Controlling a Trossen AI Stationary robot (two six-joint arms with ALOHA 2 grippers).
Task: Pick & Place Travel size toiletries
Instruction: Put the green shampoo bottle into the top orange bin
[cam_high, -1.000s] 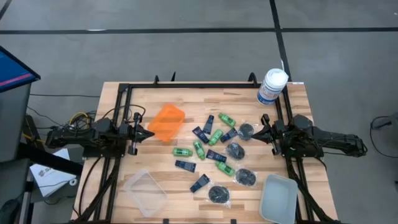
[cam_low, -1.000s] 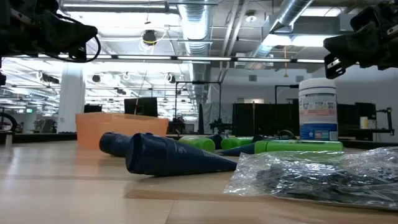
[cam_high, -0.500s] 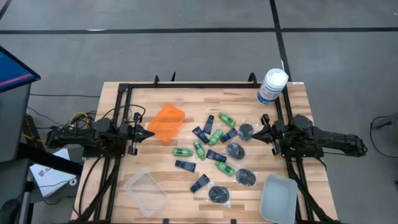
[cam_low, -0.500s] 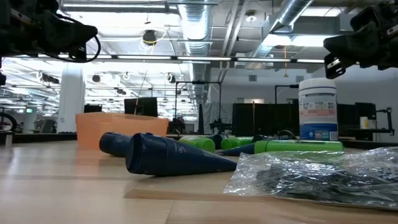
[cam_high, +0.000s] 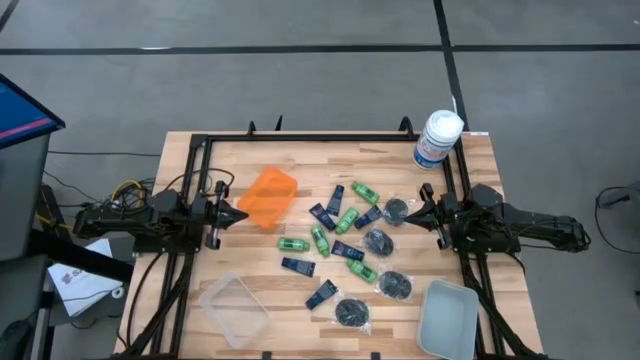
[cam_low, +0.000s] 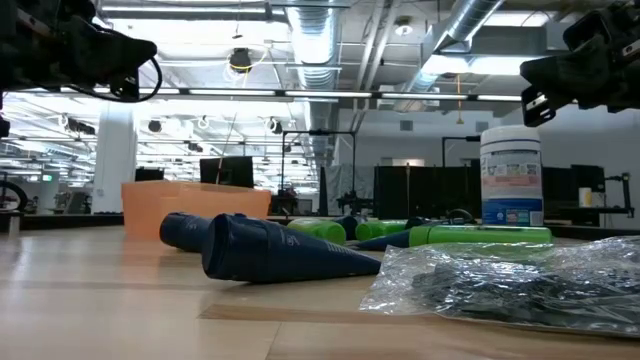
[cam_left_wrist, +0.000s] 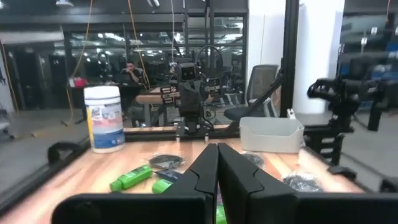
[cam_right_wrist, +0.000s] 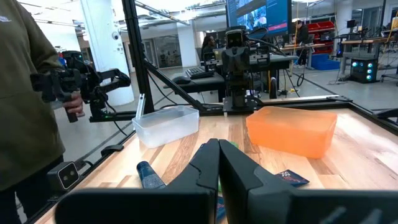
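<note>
your left gripper (cam_high: 243, 213) and right gripper (cam_high: 405, 215) hang closed and empty at the table's (cam_high: 250, 270) two sides; the travel size toiletries (cam_high: 346, 254) lie scattered mid-table between them, beside the orange bin (cam_high: 269, 198).

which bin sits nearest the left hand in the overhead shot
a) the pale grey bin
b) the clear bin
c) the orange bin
c) The orange bin lies just beside the shut left hand, while the clear bin and pale grey bin sit along the table's near edge.
</note>
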